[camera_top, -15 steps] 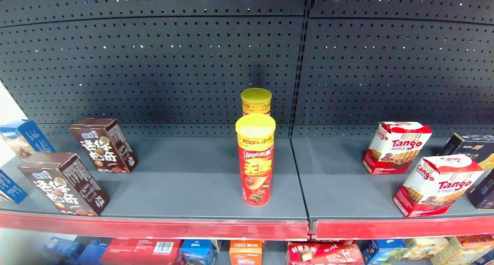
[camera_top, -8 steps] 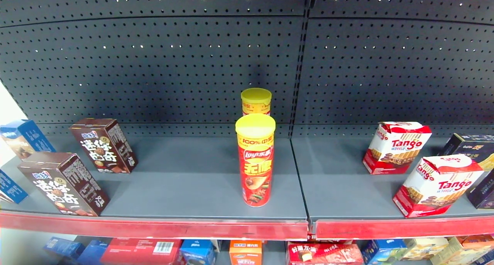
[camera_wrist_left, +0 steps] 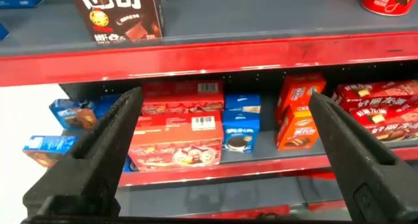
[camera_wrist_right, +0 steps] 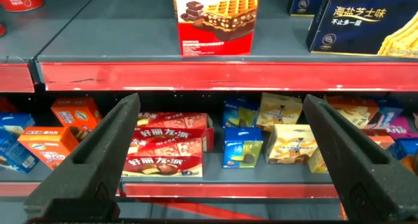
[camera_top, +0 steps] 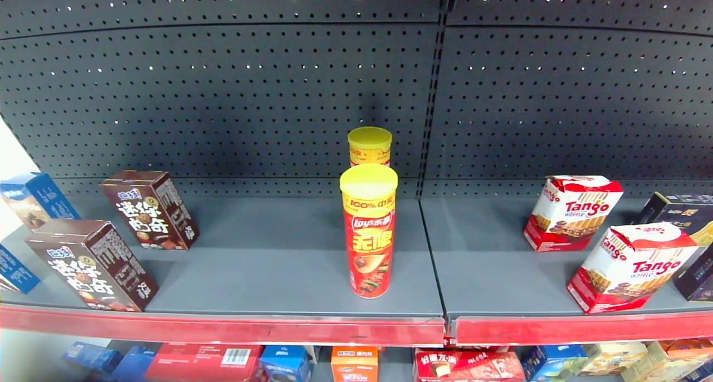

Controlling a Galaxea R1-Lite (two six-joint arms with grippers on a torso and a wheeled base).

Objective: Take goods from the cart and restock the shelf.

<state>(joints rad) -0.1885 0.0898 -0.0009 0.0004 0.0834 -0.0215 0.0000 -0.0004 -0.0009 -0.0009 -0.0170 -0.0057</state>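
Two red chip cans with yellow lids stand upright mid-shelf in the head view, the front can (camera_top: pixel 368 231) ahead of the rear can (camera_top: pixel 369 146). The grey shelf (camera_top: pixel 267 265) has a red front strip. My left gripper (camera_wrist_left: pixel 222 155) is open and empty, held in front of the lower shelf below a brown cookie box (camera_wrist_left: pixel 117 12). My right gripper (camera_wrist_right: pixel 222 152) is open and empty too, facing the lower shelf under a red-and-white wafer box (camera_wrist_right: pixel 215 21).
Brown cookie boxes (camera_top: pixel 92 262) and blue boxes (camera_top: pixel 33 198) stand at the shelf's left, wafer boxes (camera_top: pixel 629 268) and dark boxes (camera_top: pixel 677 212) at its right. The lower shelf holds red, blue and orange boxes (camera_wrist_left: pixel 176 129). Bare shelf lies on both sides of the cans.
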